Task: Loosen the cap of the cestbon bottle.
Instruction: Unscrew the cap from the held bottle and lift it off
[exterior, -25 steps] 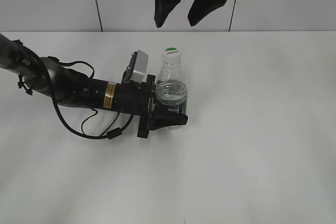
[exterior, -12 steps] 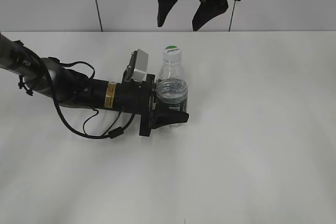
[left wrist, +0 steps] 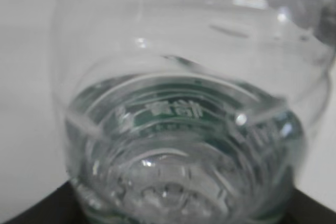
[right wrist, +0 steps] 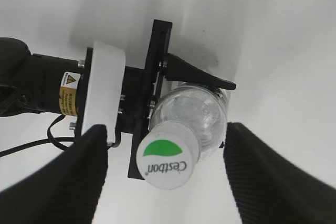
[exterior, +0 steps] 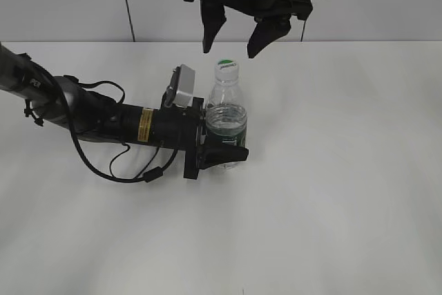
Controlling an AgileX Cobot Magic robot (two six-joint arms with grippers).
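A white table [exterior: 331, 191] runs back to a pale panelled wall. In the exterior view the left gripper [exterior: 222, 148] is clamped round the body of the bottle [exterior: 225, 112], which stands upright in front of that arm's wrist, and this hold looks the same as a second ago. The change is overhead: the right gripper [exterior: 235, 39], fingers spread wide, has come down from the top edge of the picture and now hangs just above the cap [exterior: 226, 68], one finger to each side but not yet level with it. I judge this to be the approach to the twist, with the cap untouched so far. The left wrist view is filled by the bottle [left wrist: 184, 145], pressed close to the lens; white characters on its green label band show through the plastic but are too blurred to read, and the jaws themselves show dark at the bottom corners there. In the right wrist view the cap [right wrist: 168, 160] sits between the two spread black fingers [right wrist: 79, 177], clear of both, and its top reads "C'estbon" beneath a green half-circle. A yellow warning sticker [right wrist: 69, 94] on the left arm carries tiny print I cannot make out.
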